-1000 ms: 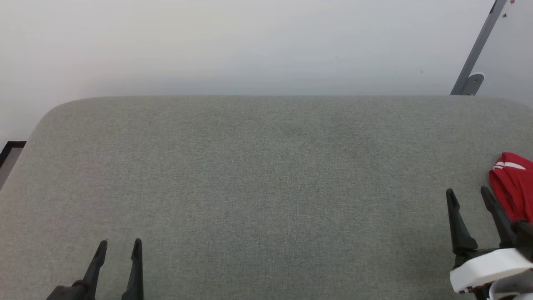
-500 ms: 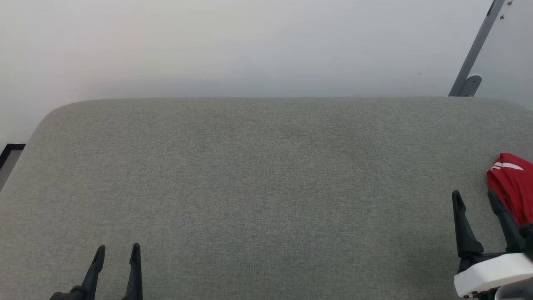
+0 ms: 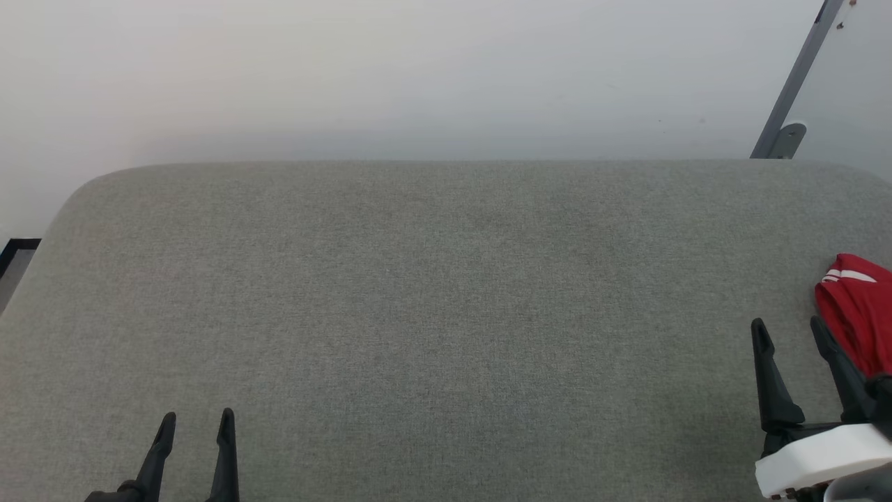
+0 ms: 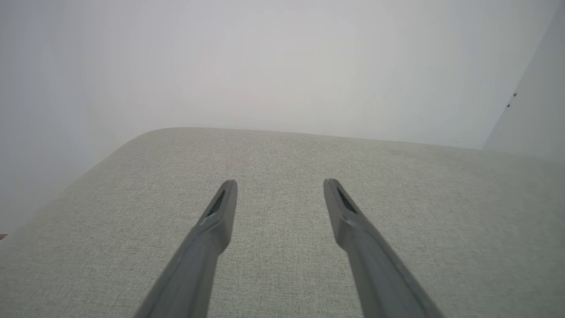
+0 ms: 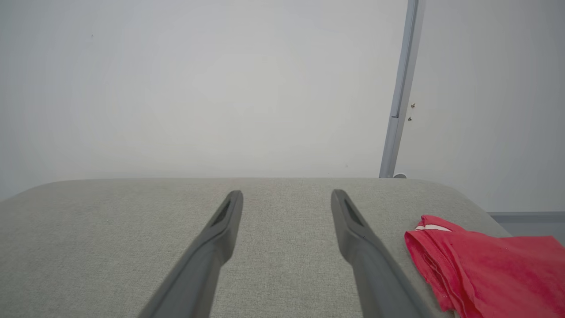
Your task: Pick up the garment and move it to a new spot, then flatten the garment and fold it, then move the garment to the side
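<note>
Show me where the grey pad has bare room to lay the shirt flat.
The grey pad is bare from its far edge to the left gripper and across the middle. Crowded only at the right edge, where the garment lies bunched beside the right gripper.

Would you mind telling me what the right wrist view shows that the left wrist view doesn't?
Right wrist view, not the left: the garment, lying to the right of the open right gripper, and a grey pole against the pale wall. Left wrist view, not the right: the open, empty left gripper. Shared: the grey fabric surface and that wall.
</note>
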You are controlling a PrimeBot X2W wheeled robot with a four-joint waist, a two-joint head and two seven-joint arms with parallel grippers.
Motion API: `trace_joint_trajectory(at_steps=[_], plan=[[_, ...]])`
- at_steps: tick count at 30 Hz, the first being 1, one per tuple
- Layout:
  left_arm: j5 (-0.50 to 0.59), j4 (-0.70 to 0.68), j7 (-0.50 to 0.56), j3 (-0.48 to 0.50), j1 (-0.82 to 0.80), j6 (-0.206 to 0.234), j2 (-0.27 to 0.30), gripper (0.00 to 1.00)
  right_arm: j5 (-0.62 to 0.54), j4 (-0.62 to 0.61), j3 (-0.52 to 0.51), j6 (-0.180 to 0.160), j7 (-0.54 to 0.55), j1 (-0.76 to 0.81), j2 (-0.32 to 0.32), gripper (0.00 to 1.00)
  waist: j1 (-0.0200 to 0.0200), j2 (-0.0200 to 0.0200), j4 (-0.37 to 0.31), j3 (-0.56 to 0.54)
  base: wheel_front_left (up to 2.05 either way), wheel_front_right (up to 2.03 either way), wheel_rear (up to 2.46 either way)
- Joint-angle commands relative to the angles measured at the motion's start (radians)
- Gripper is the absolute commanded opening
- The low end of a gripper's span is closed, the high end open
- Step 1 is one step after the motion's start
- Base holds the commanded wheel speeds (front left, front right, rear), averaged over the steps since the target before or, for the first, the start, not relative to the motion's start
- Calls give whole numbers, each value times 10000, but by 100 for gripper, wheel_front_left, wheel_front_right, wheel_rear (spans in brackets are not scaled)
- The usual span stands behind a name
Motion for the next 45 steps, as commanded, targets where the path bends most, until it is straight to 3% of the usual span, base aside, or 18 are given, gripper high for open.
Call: trace_joint_trajectory(at_steps=[1,3,4,8,31,45], plan=[[35,-45,-48,40,129,-20,-26,100,-6,-75,33,-3,65,113,5,100,0,-1,-6,6,0,0,0],[44,-48,-48,50,144,-21,-36,100,5,-86,44,-4,60,130,-9,100,0,-1,-14,14,0,0,0],[3,23,2,15,13,0,-35,0,5,22,61,0,44,3,2,0,0,-1,-14,15,0,0,0],[-121,362,42,-42,4,1,-144,0,98,402,133,0,63,94,115,0,0,-1,-15,17,0,0,0],[-4443,863,1017,-50,-1000,-3,-190,0,4166,1109,89,0,618,-513,410,0,0,-1,-49,54,0,0,0],[-6302,1045,1468,-17,-1434,-8,-239,0,5948,1420,73,0,858,-785,538,0,0,-1,-67,75,0,0,0]])
